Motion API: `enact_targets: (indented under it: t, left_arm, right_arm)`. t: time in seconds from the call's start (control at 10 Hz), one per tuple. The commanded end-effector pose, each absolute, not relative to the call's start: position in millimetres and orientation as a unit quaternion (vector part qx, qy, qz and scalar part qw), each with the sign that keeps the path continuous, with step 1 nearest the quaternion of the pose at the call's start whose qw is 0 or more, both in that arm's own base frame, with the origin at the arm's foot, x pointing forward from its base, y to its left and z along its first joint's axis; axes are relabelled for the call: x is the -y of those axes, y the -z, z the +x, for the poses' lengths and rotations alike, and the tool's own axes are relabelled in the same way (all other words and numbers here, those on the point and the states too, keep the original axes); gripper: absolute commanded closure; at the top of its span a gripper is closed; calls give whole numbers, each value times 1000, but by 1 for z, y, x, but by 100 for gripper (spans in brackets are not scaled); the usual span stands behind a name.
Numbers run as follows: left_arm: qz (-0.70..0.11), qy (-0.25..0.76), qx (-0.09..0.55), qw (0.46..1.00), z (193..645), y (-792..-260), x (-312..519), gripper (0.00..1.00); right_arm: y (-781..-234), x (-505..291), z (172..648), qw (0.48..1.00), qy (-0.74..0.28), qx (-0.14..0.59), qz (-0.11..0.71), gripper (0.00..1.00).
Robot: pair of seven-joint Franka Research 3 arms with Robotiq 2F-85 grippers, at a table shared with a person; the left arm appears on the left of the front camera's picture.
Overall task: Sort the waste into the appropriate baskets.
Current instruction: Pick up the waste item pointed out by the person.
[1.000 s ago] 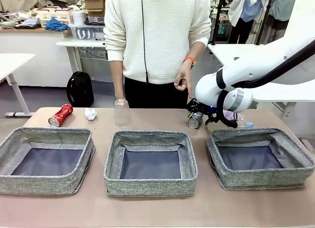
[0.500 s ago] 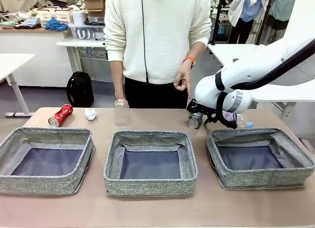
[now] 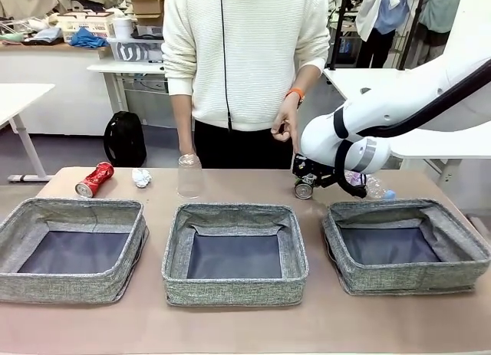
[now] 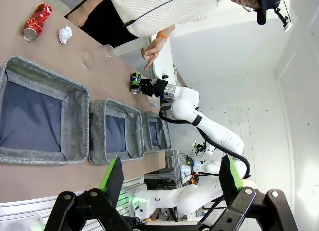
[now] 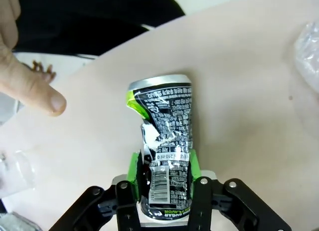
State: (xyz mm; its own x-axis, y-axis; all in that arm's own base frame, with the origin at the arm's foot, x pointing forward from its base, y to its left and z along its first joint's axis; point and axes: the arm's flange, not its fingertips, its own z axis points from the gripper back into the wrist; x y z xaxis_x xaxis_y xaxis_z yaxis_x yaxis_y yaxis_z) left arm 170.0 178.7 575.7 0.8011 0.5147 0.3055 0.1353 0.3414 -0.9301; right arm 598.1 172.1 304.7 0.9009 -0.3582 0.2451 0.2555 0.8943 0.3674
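Pads of our right gripper (image 5: 163, 163) pinch the dark crushed drink can (image 5: 162, 121) by its lower end, on the table's far side just beyond the right grey woven fabric basket (image 3: 406, 277), probably for lifting it over the rim. Our left gripper (image 4: 172, 173) hangs back, fingers spread, empty.

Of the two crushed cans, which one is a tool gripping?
The dark crushed can, clamped in the right tool; the crushed red can lies free, far to the robot's left.
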Motion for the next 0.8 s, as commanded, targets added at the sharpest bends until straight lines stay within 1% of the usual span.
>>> enact_targets:
  t: [0.0,0.4,0.5,0.6,0.7]
  left_arm:
    - [-562,-115,297,763,172,-578,-178,0]
    - [-562,-115,297,763,172,-578,-178,0]
    - [-562,-115,297,763,172,-578,-178,0]
    - [-562,-115,297,763,172,-578,-178,0]
    - [-562,-115,297,763,172,-578,-178,0]
  right_arm:
    - [-296,-172,600,962,165,138,166,100]
    - [-297,-169,597,962,172,136,165,100]
    - [-309,-164,592,966,160,126,161,100]
    - [-333,-153,575,968,168,95,161,100]
    - [-369,-136,544,965,201,62,156,100]
